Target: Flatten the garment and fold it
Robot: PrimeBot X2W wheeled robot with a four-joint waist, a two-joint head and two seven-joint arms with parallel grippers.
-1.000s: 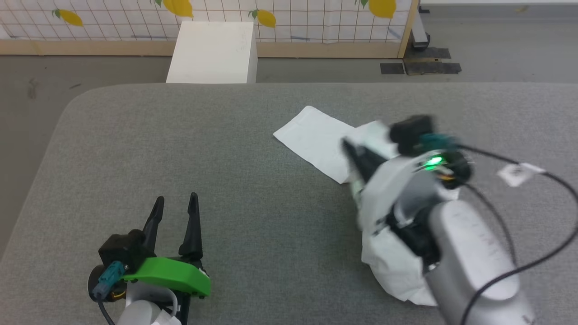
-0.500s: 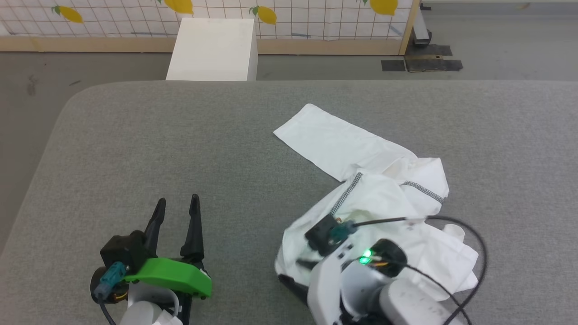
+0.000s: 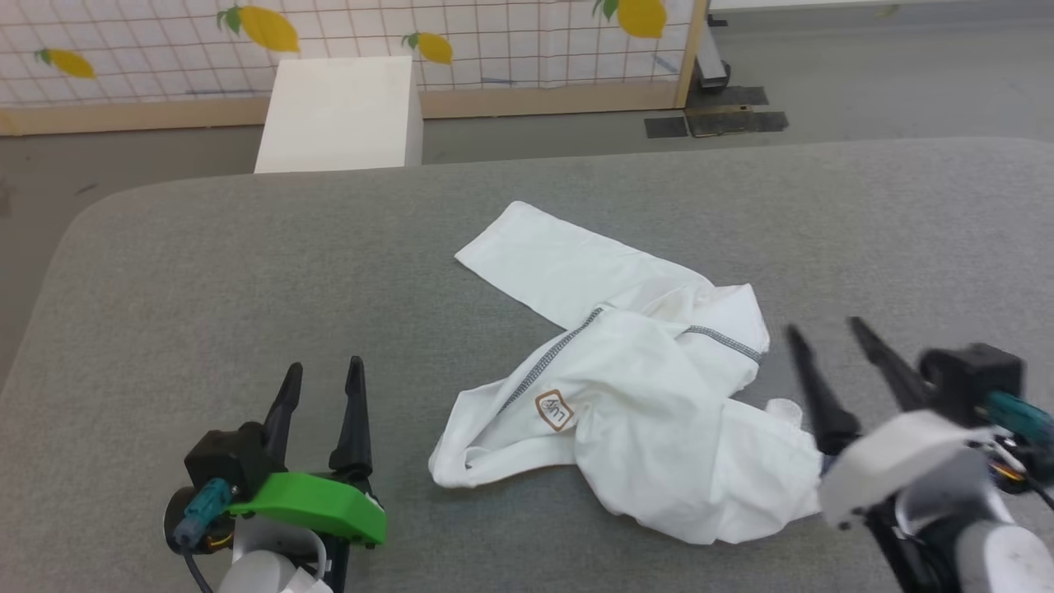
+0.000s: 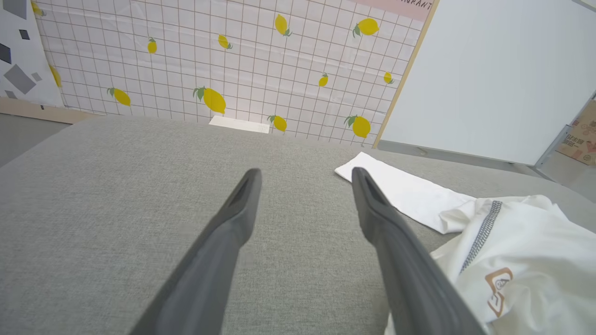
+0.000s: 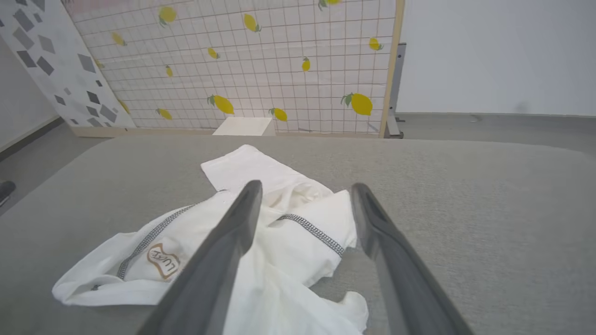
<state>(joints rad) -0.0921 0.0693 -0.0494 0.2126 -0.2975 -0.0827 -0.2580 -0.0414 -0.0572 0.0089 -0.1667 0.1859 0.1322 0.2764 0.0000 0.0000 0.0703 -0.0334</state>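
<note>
At the near edge of the grey padded surface (image 3: 247, 272), my left fingers (image 3: 354, 412) stand spread and empty, well apart from the cloth. My right fingers (image 3: 817, 387), likewise spread with nothing between them, hang just beside the heap's right-hand edge. Between the two lies the garment (image 3: 659, 428), a white shirt in a crumpled heap, its body bunched and doubled over itself on the side nearest me. A small yellowish label (image 3: 554, 409) faces up on the near-left part, beside a dark dotted seam (image 3: 547, 362) that runs away from it. A second stitched edge (image 3: 720, 339) crosses the far-right fold. Beyond the heap one sleeve (image 3: 568, 268) lies flat, extended toward the far left.

I judge the fabric thin, light and limp. It should drape and slide over the surface rather than hold a shape, and a pinch may lift several layers at once. The stitched seams and the free sleeve end look the firmest holds for spreading. Which fold is the hem I cannot tell, since the layers hide one another. Past the surface stand a white box (image 3: 338, 115) and a lemon-print panel (image 3: 494, 33).
</note>
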